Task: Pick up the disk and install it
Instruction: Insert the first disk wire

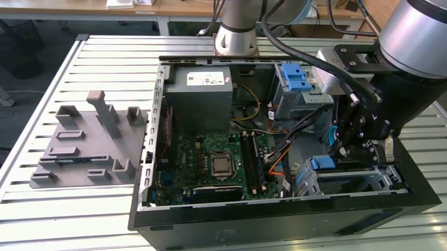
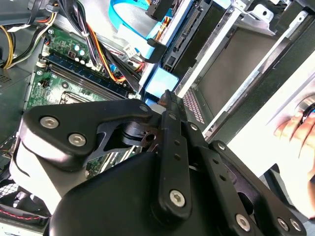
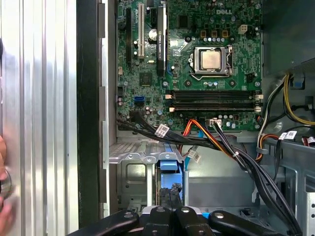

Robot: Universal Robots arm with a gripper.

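Disk (image 3: 168, 168) edge-on (blue side rails)

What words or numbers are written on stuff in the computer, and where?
The white sticker on the power-supply box: print too small to read.
The motherboard: a white maker's logo; the tiny part markings are too small to read.
The cable tags: blurred, unreadable.
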